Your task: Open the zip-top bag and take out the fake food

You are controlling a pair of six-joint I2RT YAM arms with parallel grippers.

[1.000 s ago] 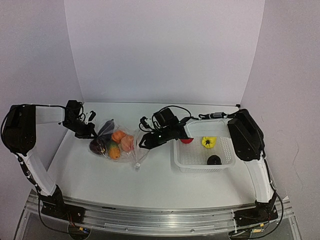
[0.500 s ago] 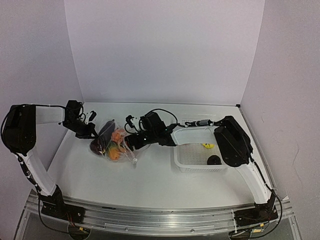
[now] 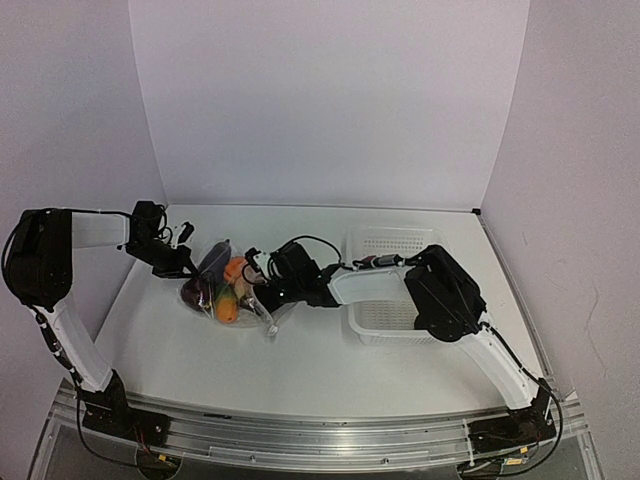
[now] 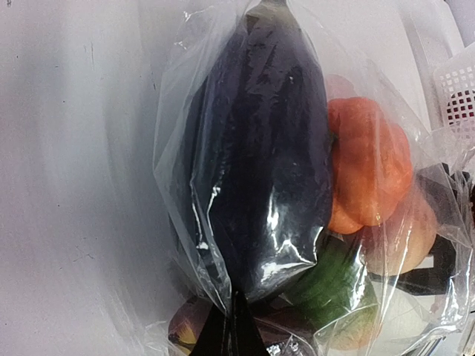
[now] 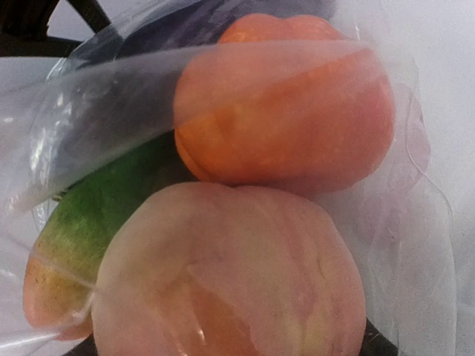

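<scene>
Four or more glossy pieces of fake food [image 3: 230,288] sit inside the clear, crinkly plastic zip-top bag [image 3: 270,322], which lies on the white worktop [image 3: 300,365] left of centre in the overhead view. The left gripper [image 3: 183,264], at the bag's upper-left edge, is clamped tight on a fold of film. The right gripper [image 3: 258,292] pushes in from the bag's right side. Its jaws are wide, not pinching, and the round peach-coloured piece [image 5: 237,274] fills the lower half of its wrist view.

That peach piece is nearest, so it is probably the one to take first. Film drapes over the ribbed orange piece [image 5: 286,104] and the green-orange piece [image 5: 89,237] beside it, so make sure no plastic gets between finger and fruit. Centre the jaws on the widest part and close gently, since a glossy curve is likely to slip. Anchor the bag with the left arm, then draw the piece out rightward toward the white mesh plastic basket [image 3: 400,320].
</scene>
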